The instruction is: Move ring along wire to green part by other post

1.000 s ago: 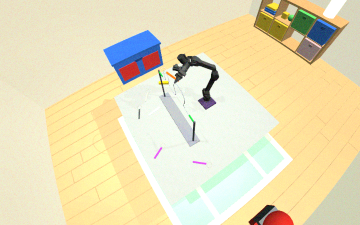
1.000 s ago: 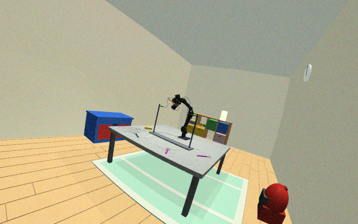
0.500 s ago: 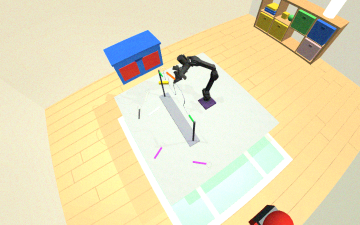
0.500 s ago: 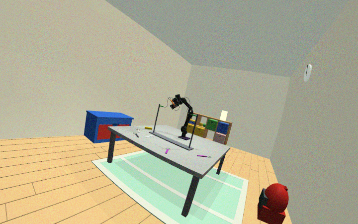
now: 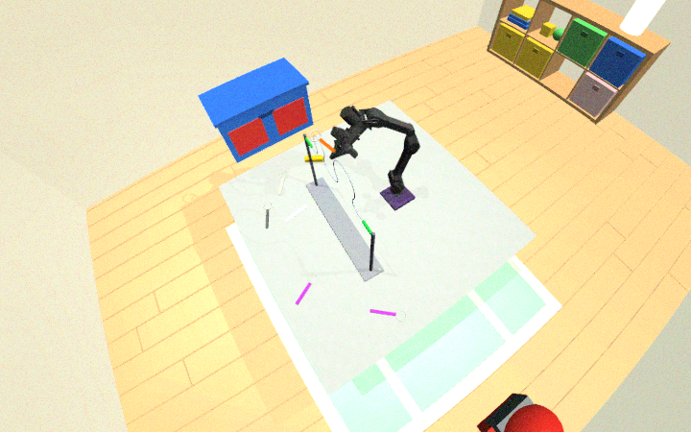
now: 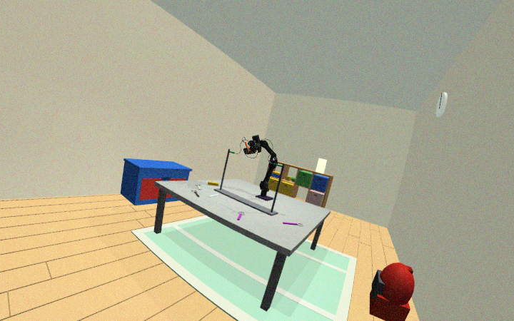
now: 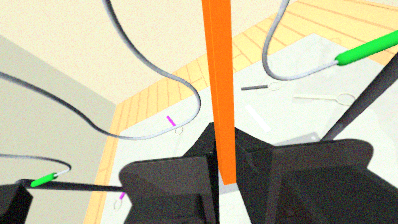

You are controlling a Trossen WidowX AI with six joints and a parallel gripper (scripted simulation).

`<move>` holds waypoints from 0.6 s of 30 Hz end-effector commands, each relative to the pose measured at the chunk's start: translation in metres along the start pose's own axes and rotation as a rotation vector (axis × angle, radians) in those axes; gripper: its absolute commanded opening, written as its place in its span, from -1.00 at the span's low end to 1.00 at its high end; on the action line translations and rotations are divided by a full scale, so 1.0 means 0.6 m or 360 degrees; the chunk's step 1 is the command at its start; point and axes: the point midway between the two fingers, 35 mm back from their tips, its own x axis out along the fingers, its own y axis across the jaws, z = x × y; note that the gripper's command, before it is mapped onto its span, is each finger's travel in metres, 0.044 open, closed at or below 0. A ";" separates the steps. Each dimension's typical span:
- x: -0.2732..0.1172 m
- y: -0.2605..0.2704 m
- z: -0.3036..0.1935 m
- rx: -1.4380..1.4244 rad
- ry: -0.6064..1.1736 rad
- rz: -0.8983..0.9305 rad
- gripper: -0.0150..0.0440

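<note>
With the hand (image 5: 333, 155) (image 6: 247, 150) (image 7: 216, 126) clamped on the orange handle (image 5: 326, 145) (image 6: 247, 145) (image 7: 220, 75), the ring (image 5: 321, 140) (image 6: 244, 139) is up near the far post (image 5: 310, 160) (image 6: 225, 169) (image 7: 362, 100) in the top view, though I can't tell if the wire (image 5: 353, 196) (image 6: 239, 149) (image 7: 195, 92) is centered in it. I'd go slow, turning the ring square to each bend so the grey never gets brushed. Worktop (image 5: 444, 226) (image 6: 290, 233) (image 7: 165, 150) has magenta sticks (image 5: 303, 294) (image 5: 383, 312) (image 6: 239, 215) (image 6: 290, 223) (image 7: 171, 121) lying on it, and a blue cabinet (image 5: 253, 88) (image 6: 158, 164) stands behind.
</note>
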 end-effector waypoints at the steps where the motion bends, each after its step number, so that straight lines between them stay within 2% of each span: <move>1: 0.001 -0.008 -0.002 -0.0133 -0.0010 -0.0080 -1.00; 18: 0.000 -0.042 0.006 -0.0603 -0.0065 -0.0376 -1.00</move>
